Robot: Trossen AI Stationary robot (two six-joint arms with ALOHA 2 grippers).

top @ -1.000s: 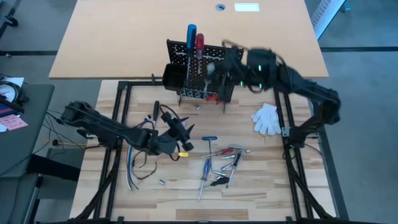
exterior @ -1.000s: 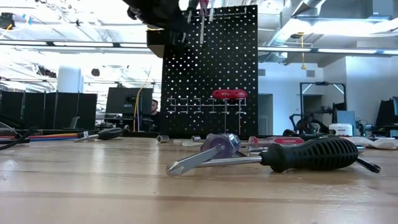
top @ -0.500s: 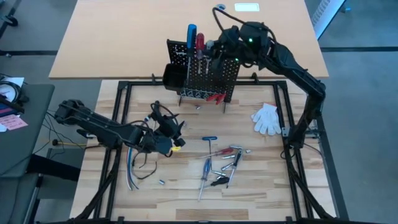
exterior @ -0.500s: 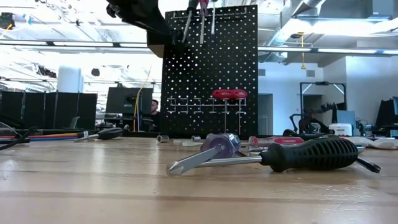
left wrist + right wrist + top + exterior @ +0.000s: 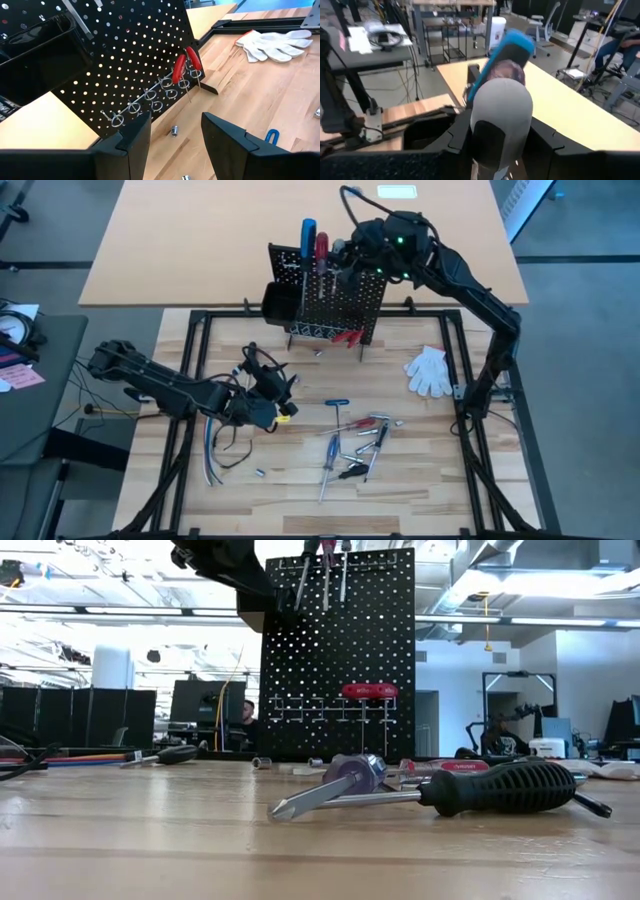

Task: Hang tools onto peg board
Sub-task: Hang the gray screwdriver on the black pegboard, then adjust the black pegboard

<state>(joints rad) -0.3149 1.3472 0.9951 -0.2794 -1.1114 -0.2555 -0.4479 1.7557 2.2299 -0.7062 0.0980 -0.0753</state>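
The black peg board (image 5: pixel 325 305) stands upright at the table's far edge, with a bin (image 5: pixel 278 303) on its left. A blue-handled (image 5: pixel 308 235) and a red-handled screwdriver (image 5: pixel 321 248) stand in its top rail, shafts hanging down (image 5: pixel 303 580). Two red T-handle keys (image 5: pixel 368 691) hang in the lower rings and also show in the left wrist view (image 5: pixel 185 62). My right gripper (image 5: pixel 345 260) is at the top rail, shut on a grey-handled screwdriver (image 5: pixel 502 105). My left gripper (image 5: pixel 283 387) is open and empty over the table's left middle, facing the board (image 5: pixel 175 135). My right gripper pinches the grey screwdriver's handle (image 5: pixel 492 132) between its two fingers, one on each side, below the handle's rounded top end. The screwdriver stands upright at the board's top rail, beside the red one, its shaft (image 5: pixel 343 575) hanging down in front of the board.
Several loose tools (image 5: pixel 350 445) lie on the table's near middle, among them a black-handled screwdriver (image 5: pixel 500 788) and a blue T-handle key (image 5: pixel 337 404). A white glove (image 5: pixel 430 370) lies at the right, and loose cables (image 5: pixel 215 445) at the left. Small metal bits (image 5: pixel 174 131) lie before the board.
My right gripper has gone from the board's near side toward the far edge, over the top rail, with the grey screwdriver; its shaft now hangs lower in front of the board. My left gripper has drawn back a little toward the table's left edge.
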